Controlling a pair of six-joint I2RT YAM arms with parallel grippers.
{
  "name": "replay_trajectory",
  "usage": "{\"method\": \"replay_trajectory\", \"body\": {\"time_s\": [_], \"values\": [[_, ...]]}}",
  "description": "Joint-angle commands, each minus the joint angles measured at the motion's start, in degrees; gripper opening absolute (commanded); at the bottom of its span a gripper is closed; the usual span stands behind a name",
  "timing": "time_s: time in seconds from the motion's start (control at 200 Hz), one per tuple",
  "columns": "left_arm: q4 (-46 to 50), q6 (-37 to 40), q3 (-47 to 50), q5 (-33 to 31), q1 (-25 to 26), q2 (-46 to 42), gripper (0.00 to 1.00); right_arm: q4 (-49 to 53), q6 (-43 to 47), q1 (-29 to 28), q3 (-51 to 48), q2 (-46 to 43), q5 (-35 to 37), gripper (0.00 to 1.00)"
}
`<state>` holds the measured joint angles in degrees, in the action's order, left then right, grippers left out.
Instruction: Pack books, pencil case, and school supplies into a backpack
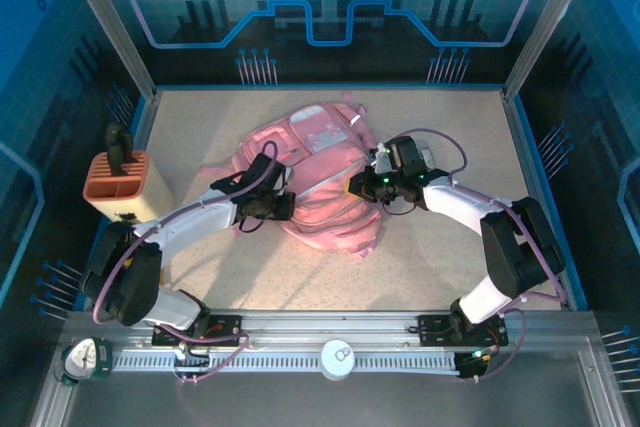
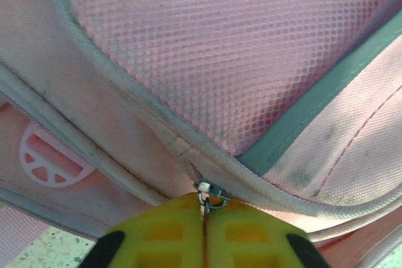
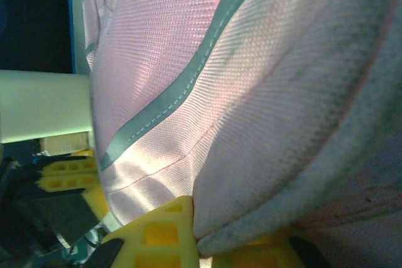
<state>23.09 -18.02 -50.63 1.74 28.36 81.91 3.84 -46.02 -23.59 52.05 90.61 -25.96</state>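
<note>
The pink backpack (image 1: 318,162) lies flat in the middle of the table. My left gripper (image 1: 288,205) presses against its near left side; in the left wrist view its yellow fingers (image 2: 169,230) meet, pinching the metal zip pull (image 2: 210,194) at a seam below the mesh panel (image 2: 232,48). My right gripper (image 1: 356,187) is at the bag's right side, and its yellow fingers (image 3: 157,233) are shut on a fold of pink backpack fabric (image 3: 264,174). The books and the pencil case are out of view.
An orange slotted holder (image 1: 118,179) with a black item in it stands at the left edge of the table. Speckled tabletop (image 1: 420,267) lies bare in front of and to the right of the bag. Frame posts and blue walls enclose the table.
</note>
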Motion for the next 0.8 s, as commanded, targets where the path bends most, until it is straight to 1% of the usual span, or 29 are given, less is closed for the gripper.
{"method": "replay_trajectory", "body": {"time_s": [0.0,0.08,0.2,0.275,0.315,0.335,0.345,0.4,0.47,0.52,0.575,0.675,0.79], "values": [[1.82,-1.89,0.29,-3.38,-2.26,-4.54,0.28,4.39,7.0,0.41,-1.16,-3.3,6.55,0.16],[2.4,-2.75,0.64,-3.13,-2.0,-7.79,0.47,6.46,9.88,0.29,-1.05,-6.01,8.84,0.33],[0.43,-6.49,2.04,-0.57,-1.84,-10.72,0.69,11.25,14.09,0.26,-0.08,-10.33,13.03,0.55],[-0.46,-10.07,2.44,-0.62,-0.94,-11.37,0.79,13.35,16.68,0.54,0.2,-12.84,16.84,0.71],[-1.7,-11.38,2.78,-1.23,0.58,-11.8,0.83,14.76,17.69,1.01,0.53,-14.04,18.97,0.79],[-2.29,-11.97,2.86,-1.71,1.49,-11.93,0.85,15.67,18.3,1.4,0.91,-14.49,20.05,0.86],[-2.6,-12.31,2.92,-2.02,2.22,-11.99,0.86,15.93,18.45,1.47,1.02,-14.63,20.28,0.87],[-3.49,-13.78,2.47,-3.11,4.88,-11.87,0.92,18.74,19.75,2.26,1.89,-15.65,24.8,1.0],[-3.14,-15.24,0.92,-5.01,7.97,-10.96,0.99,20.36,20.54,3.7,1.91,-16.96,29.23,1.0],[-2.22,-16.74,-0.3,-7.2,9.87,-10.54,0.99,20.68,20.79,5.56,1.53,-17.63,31.04,1.0],[-2.87,-17.99,-0.72,-8.08,11.23,-10.5,0.99,20.94,20.79,7.6,1.36,-17.48,32.74,1.0],[-5.93,-19.76,-0.28,-8.44,13.08,-10.55,0.99,21.61,20.99,12.03,2.56,-14.71,32.66,1.0],[-8.35,-22.67,-0.33,-8.73,14.1,-9.47,0.99,21.69,20.93,16.52,4.86,-9.51,29.07,1.0]]}}
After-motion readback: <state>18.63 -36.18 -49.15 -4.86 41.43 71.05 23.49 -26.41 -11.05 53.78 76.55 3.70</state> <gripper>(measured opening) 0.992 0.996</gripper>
